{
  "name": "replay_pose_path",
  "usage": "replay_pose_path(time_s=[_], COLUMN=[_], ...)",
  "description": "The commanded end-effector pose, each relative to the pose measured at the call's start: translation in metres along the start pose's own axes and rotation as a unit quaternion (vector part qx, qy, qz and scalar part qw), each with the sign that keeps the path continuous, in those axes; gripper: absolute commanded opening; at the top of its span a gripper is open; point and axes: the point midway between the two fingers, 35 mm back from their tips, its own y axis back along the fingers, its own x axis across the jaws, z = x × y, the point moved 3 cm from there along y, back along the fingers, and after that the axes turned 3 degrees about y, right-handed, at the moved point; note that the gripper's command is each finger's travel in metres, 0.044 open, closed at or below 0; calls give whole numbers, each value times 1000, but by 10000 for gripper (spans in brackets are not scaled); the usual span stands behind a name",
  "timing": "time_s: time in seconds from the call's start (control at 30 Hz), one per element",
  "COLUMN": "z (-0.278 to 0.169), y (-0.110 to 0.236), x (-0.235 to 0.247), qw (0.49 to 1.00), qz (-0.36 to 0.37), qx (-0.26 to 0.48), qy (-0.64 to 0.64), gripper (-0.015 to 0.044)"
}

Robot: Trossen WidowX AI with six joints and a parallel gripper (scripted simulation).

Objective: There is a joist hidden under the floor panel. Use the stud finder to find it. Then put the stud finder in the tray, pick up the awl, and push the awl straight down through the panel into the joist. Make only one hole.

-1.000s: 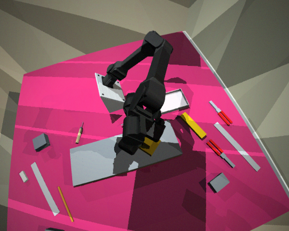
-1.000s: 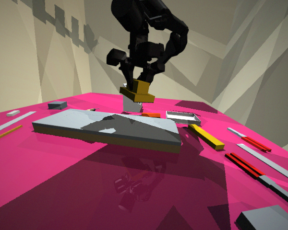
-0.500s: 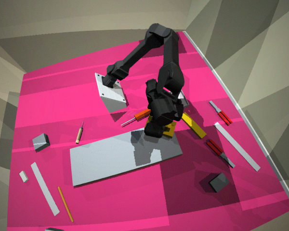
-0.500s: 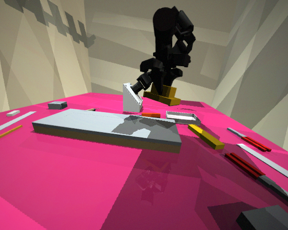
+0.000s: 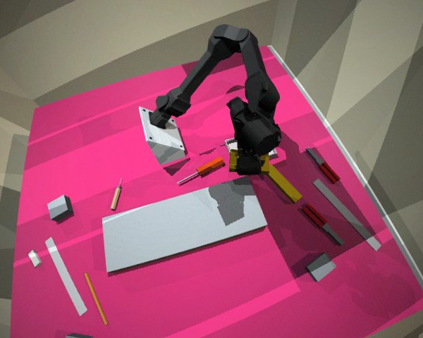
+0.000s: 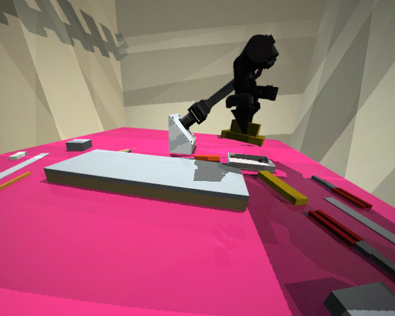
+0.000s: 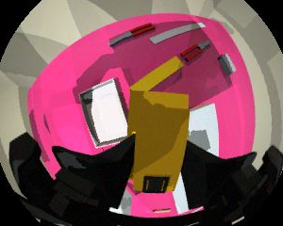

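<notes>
My gripper (image 5: 249,164) (image 6: 245,126) (image 7: 157,137) is shut on the mustard-yellow stud finder (image 5: 233,160) (image 6: 242,136) (image 7: 157,127) and holds it in the air. It hangs over the near edge of the white tray (image 5: 229,144) (image 6: 250,162) (image 7: 87,98), which the arm mostly hides in the top view. In the wrist view the tray lies just left of the stud finder. The grey floor panel (image 5: 175,225) (image 6: 133,168) lies in front. A wooden-handled awl (image 5: 115,195) lies behind the panel's left end. An orange-handled tool (image 5: 209,165) (image 6: 207,157) with a metal shaft lies between the panel and the tray.
A yellow bar (image 5: 285,186) (image 6: 283,189) lies right of the panel. Two red-handled chisels (image 5: 327,170) (image 5: 315,214) and a steel ruler (image 5: 345,213) lie further right. Grey blocks (image 5: 59,207) (image 5: 320,266), another ruler (image 5: 64,276) and a pencil (image 5: 95,298) lie around. The arm's base mount (image 5: 165,137) stands behind.
</notes>
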Motion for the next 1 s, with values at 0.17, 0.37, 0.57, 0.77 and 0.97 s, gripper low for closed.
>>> replay_pose_path(time_s=[0.17, 0.37, 0.57, 0.77, 0.97], z=[14, 17, 17, 16, 14], y=[-4, -6, -7, -9, -15], x=[48, 80, 112, 120, 118], qw=[997, 992, 984, 982, 982], qz=[24, 43, 63, 68, 69], qx=[-20, -32, -45, -48, -44], qy=[70, 115, 159, 170, 171], gripper=[0, 0, 0, 0, 0])
